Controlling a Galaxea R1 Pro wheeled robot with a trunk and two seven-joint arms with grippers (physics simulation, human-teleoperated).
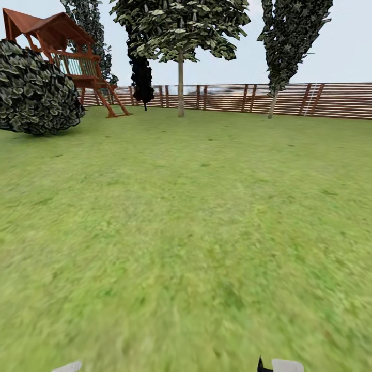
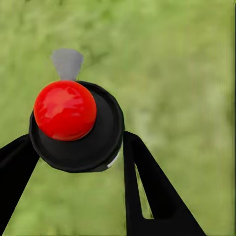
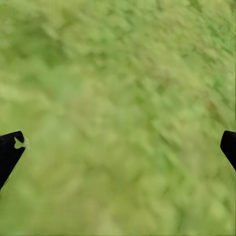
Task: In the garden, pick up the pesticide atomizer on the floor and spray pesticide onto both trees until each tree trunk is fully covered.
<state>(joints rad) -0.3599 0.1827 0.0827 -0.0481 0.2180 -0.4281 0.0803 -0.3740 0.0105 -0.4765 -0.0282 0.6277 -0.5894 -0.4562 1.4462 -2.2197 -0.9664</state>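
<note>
Open lawn (image 1: 196, 217); shrub (image 1: 36, 90) far left.

Left hand (image 2: 78, 162): two black fingers (image 2: 152, 191) flank a round black body, the atomizer (image 2: 86, 142), held between them. Red glossy ball cap (image 2: 65, 110) sits on its top. Small grey nozzle (image 2: 67, 64) projects beyond the cap. Blurred green lawn (image 2: 177, 73) lies behind.

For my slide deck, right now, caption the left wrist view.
Left end effector shut on the pesticide atomizer, red knob up, above blurred lawn.
</note>
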